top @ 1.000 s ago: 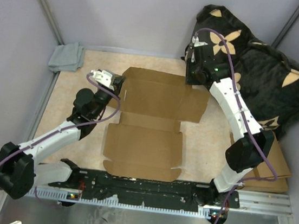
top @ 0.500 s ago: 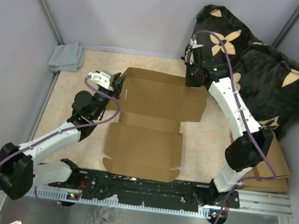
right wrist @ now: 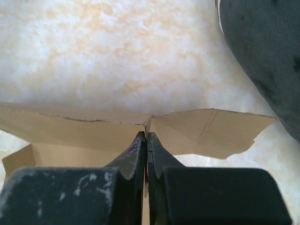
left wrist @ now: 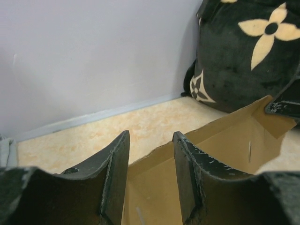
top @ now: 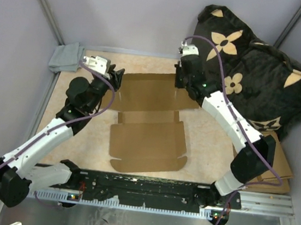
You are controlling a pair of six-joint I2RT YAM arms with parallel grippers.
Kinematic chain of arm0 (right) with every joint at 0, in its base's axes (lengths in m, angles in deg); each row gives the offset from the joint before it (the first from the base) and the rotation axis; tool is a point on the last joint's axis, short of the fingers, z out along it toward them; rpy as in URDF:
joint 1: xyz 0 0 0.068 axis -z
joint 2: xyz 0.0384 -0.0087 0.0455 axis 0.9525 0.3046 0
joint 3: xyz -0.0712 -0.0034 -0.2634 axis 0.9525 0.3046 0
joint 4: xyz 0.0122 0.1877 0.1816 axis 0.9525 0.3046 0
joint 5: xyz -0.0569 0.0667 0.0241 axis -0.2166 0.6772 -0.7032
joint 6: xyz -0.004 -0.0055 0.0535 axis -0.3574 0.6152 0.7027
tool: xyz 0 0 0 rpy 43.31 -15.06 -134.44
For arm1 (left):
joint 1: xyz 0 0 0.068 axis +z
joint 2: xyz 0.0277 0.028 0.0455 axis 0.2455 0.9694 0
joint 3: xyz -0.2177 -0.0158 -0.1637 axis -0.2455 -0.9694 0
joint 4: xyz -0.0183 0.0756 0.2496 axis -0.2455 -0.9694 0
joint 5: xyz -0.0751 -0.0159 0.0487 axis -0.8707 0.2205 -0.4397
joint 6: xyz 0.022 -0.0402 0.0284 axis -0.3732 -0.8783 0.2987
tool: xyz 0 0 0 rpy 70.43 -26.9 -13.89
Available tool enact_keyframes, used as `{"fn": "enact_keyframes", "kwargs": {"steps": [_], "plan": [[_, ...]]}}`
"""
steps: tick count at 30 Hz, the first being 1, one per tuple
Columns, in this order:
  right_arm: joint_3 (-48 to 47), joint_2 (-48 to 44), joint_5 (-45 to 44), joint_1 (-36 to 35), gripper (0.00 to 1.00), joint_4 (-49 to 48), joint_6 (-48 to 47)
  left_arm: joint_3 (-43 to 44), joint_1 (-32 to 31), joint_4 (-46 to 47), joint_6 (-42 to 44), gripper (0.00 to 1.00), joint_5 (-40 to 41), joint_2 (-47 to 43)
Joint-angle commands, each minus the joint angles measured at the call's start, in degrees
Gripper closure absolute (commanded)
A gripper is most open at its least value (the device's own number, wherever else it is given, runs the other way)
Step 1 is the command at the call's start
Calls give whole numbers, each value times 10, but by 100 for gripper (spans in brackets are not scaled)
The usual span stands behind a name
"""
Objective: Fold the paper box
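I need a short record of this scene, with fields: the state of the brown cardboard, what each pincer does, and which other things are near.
box: brown corrugated cardboard paper box, near part flat on the beige table, far panel raised off it
left: left pincer open, the panel's edge just beyond its fingers
right: right pincer shut on the panel's far edge
far left corner: grey folded cloth
far right: black cushion with beige flowers
right edge: stack of flat brown cardboard pieces
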Motion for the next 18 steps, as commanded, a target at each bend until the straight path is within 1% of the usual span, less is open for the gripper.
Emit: {"fn": "enact_keyframes", "kwargs": {"steps": [1, 4, 5, 7, 12, 18], "plan": [[97, -82, -55, -11, 100, -213, -2, 58, -3, -157, -27, 51, 40, 4], [178, -121, -56, -12, 100, -308, 12, 81, -4, -218, -50, 53, 37, 8], [211, -131, -57, -12, 100, -329, 19, 86, -4, -235, -59, 54, 32, 8], [246, -147, -57, -14, 100, -358, 31, 88, -3, -260, -80, 56, 26, 4], [286, -159, -55, -16, 100, -372, 53, 66, -3, -274, -110, 60, 6, -13], [317, -171, -48, -17, 100, -379, 70, 68, -4, -322, -126, 62, 10, 10]]}}
